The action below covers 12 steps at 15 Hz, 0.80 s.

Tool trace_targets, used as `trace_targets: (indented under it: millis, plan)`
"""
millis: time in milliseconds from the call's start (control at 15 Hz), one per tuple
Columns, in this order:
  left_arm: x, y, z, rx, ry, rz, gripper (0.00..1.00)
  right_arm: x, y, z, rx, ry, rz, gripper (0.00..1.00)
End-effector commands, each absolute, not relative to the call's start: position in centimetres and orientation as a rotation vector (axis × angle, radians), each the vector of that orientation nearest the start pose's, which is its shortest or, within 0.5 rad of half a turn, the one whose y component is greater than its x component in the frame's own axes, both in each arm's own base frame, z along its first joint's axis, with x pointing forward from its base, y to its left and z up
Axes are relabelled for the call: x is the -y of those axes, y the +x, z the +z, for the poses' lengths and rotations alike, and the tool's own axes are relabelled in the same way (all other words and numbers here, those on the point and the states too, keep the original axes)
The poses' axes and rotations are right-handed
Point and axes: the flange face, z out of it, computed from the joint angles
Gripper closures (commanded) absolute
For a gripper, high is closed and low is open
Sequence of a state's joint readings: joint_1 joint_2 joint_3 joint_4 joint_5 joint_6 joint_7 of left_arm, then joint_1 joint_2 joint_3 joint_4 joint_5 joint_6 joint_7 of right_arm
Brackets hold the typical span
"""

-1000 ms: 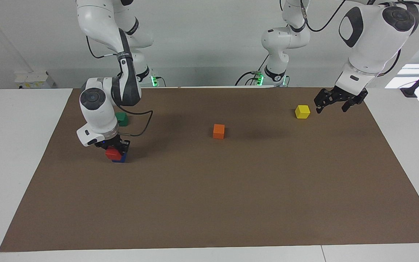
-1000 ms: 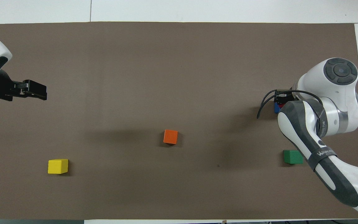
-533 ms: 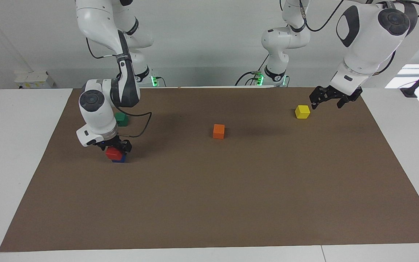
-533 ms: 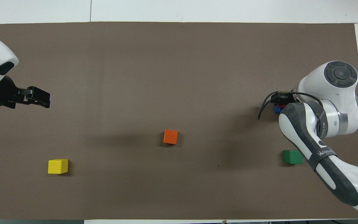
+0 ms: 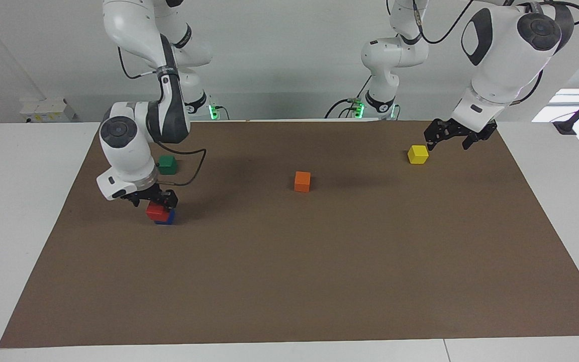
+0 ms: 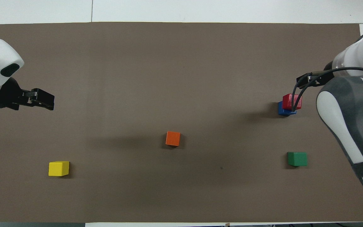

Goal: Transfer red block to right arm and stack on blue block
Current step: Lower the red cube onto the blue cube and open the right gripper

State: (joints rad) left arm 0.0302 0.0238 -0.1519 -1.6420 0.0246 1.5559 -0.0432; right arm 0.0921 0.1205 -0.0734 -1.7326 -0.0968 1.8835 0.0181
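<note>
brown matting covers the surface (image 5: 319, 281) at which two white arms work, against a pale wall. the red block (image 5: 156, 211) sits on top of the blue block (image 5: 167, 217) toward the right arm's end of the surface, its edges turned slightly off those of the cube beneath; from overhead the red block (image 6: 292, 101) covers most of the blue block (image 6: 283, 109), with a strip of blue showing along one side. the right claw (image 5: 153, 197) is moving away, well above the stack and off to one side, its fingers parted and clear of the red cube's sides, so it holds nothing. in the overhead view only a sliver of the right claw (image 6: 309, 78) shows beside the arm's white and grey wrist, with a black cable looping across the red cube.

a green block (image 5: 167, 164) lies on the matting nearer to the robots than the stack, well apart from it and partly screened by the right arm's wrist in the facing view. an orange block (image 5: 302, 181) rests alone about midway between the two ends of the surface.

toward the left arm's end, a yellow block (image 5: 417, 154) sits on the matting. the left claw (image 5: 451, 137) waits in the air close to that cube, pointing almost straight down, its fingers spread wide and holding nothing; from overhead the left claw (image 6: 39, 99) appears as a dark bar jutting from the white wrist over bare matting.
</note>
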Motion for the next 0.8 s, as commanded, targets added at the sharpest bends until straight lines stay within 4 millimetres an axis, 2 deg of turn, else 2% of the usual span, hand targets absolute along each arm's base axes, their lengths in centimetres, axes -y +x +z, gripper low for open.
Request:
trace_targets:
  millis: [0,200,400,533,667,733]
  plan:
    - [6.6,54.8,58.3,-0.127,-3.114,0.165,0.0,0.0,58.9,55.1,0.141,-3.208,-0.044,0.0]
    - [6.6,54.7,58.6,-0.127,-3.114,0.158,0.0,0.9,56.6,59.4,0.22,-3.195,0.073,0.0]
    - [6.1,54.8,58.5,-0.115,-3.115,0.161,0.0,2.1,54.1,61.7,0.221,-3.186,0.107,0.0]
    - [6.5,54.8,58.4,-0.127,-3.114,0.163,0.0,3.5,53.4,62.3,0.179,-3.187,0.1,0.0]
    - [7.8,54.5,58.4,-0.16,-3.11,0.169,0.0,5.2,53.5,62.6,0.125,-3.188,0.077,0.0]
    - [7.9,54.5,58.4,-0.158,-3.11,0.162,0.0,5.0,53.8,62.7,0.127,-3.179,0.072,0.0]
